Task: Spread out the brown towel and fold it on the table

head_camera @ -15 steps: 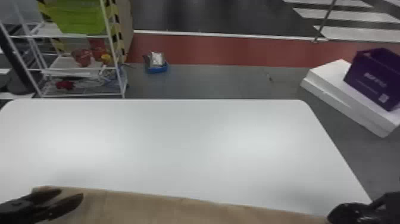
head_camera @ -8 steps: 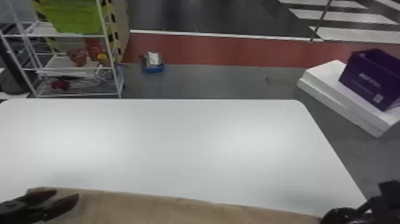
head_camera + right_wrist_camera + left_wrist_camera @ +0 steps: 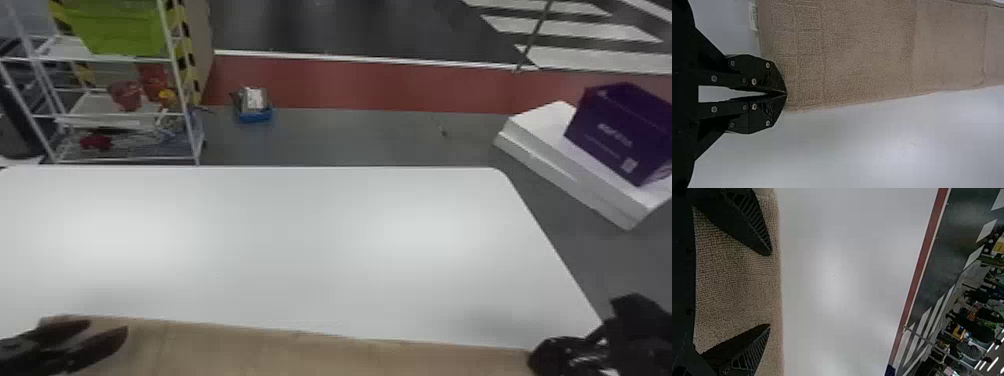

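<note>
Brown towel [image 3: 320, 357] lies on the white table [image 3: 300, 240], its far edge running along the bottom of the head view from eight o'clock through six to nearly five.

At eight o'clock is the left gripper [image 3: 108, 325], its fingers parted over the towel near its far corner. Seen from its wrist, the left gripper [image 3: 770, 290] has bare towelling in the wide gap between the tips.

At four o'clock the right gripper [image 3: 537, 357] meets the towel's other far corner. From its own wrist, the right gripper [image 3: 786, 93] is clenched, tips together right at the cloth; I can't tell whether a pinch of towel is caught in them. Close by, a white label [image 3: 753, 15] sticks out from the towel's border.

Farther out, toward ten, stands a white wire rack [image 3: 176, 75]. A lime-green bin [image 3: 120, 30] sits on its upper shelf, contents hard to make out. Below it are a red container [image 3: 127, 95] and something yellow [image 3: 166, 96], and lower again a dark red item [image 3: 96, 142] among a jumble of loose bits.

On the floor between ten and eleven, a small blue tray [image 3: 257, 116] holds a grey-and-white item [image 3: 252, 99]. Between two and three, a purple box [image 3: 615, 135] rests tilted in view on white slabs [image 3: 565, 167]; what it contains is unclear.
</note>
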Robot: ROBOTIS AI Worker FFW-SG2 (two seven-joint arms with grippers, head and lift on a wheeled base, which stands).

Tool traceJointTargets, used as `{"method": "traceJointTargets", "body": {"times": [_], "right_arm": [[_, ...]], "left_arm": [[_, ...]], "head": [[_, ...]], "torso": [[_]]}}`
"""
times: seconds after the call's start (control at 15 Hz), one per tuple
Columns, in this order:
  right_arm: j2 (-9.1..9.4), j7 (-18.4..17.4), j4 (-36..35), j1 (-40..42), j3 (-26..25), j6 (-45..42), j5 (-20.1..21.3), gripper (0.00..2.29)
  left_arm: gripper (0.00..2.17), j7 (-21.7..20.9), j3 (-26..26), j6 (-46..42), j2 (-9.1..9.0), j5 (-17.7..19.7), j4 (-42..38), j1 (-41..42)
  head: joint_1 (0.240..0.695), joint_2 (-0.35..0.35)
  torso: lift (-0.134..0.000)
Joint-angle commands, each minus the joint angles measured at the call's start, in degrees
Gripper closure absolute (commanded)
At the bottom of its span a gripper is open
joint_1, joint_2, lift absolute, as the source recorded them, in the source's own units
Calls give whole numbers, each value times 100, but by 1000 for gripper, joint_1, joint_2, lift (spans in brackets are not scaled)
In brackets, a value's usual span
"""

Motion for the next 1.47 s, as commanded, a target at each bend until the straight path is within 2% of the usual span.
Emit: {"method": "traceJointTargets", "body": {"times": [0.0,0.33,0.47,0.6,0.87,1.0,1.4], "right_arm": [[43,19,3,-262,-2,83,-13,1031],[61,19,276,-789,174,101,347,1031],[52,19,293,-903,236,188,207,1031],[-36,19,12,-683,157,206,-13,1031],[-44,19,-638,248,69,83,-57,1031],[-44,19,-638,301,113,83,-66,1031],[17,19,-146,-411,473,153,259,1031]], "left_arm": [[87,-13,6,4,0,4,-27,-7],[87,-5,14,4,9,13,-18,-15],[87,-13,23,22,9,13,-71,-7],[87,-84,155,110,0,13,-150,11],[87,-101,252,92,9,22,-150,20],[87,-101,252,92,9,22,-141,20],[87,-93,252,92,9,22,-132,11]], "head": [[695,-119],[695,-116],[695,-120],[695,-118],[695,-73],[695,-52],[695,-40]], "torso": [[-124],[-124],[-124],[-124],[-124],[-124],[-124]]}}
